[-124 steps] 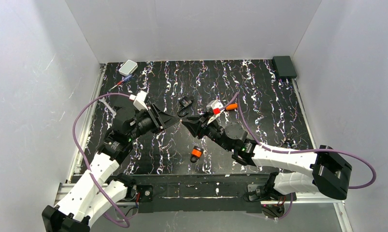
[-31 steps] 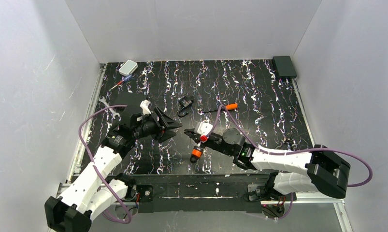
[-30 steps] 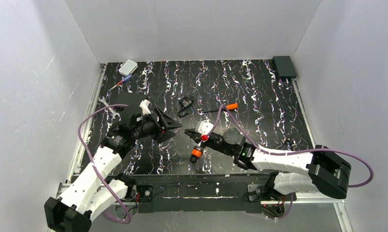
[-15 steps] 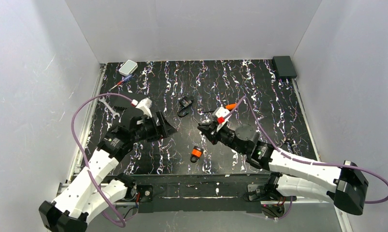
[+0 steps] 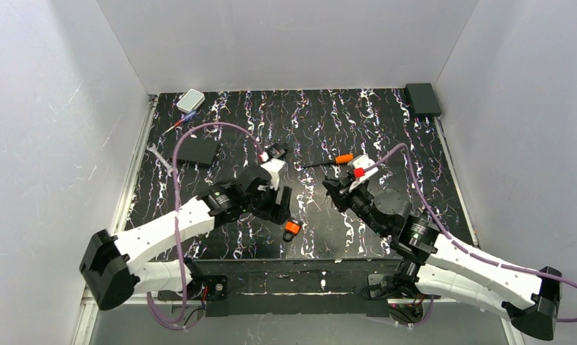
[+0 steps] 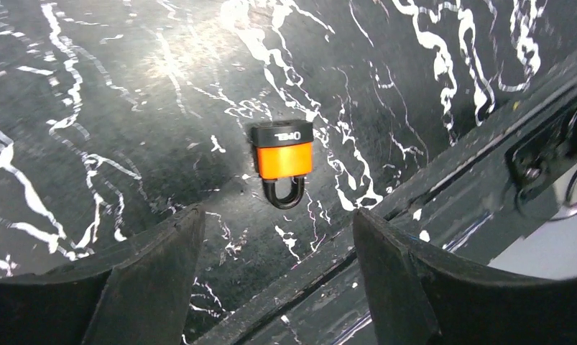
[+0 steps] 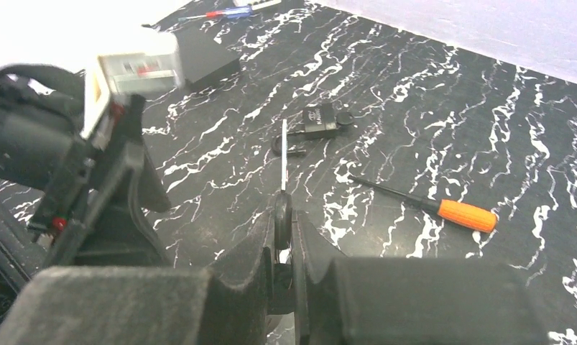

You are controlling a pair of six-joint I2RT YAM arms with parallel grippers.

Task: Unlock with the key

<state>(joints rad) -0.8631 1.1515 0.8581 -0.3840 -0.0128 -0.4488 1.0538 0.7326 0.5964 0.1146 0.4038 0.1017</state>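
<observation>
The right tool (image 7: 284, 219) is clamped on the key (image 7: 282, 183), pinching its black head so the pale blade juts past the fingertips, above the surface (image 6: 127, 108). The left tool (image 6: 277, 214) hangs spread wide just short of the small orange padlock (image 6: 284, 159), which lies flat and untouched. Securing the lock seems the step in hand: the left tool probably has to grip the padlock's body and present its keyhole to the blade.

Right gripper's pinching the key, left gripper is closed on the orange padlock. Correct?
One thing is off. The right gripper does pinch the key, but the left gripper is open, not closed on the orange padlock. The left wrist view shows the padlock lying loose and untouched just ahead of the spread jaws.
</observation>
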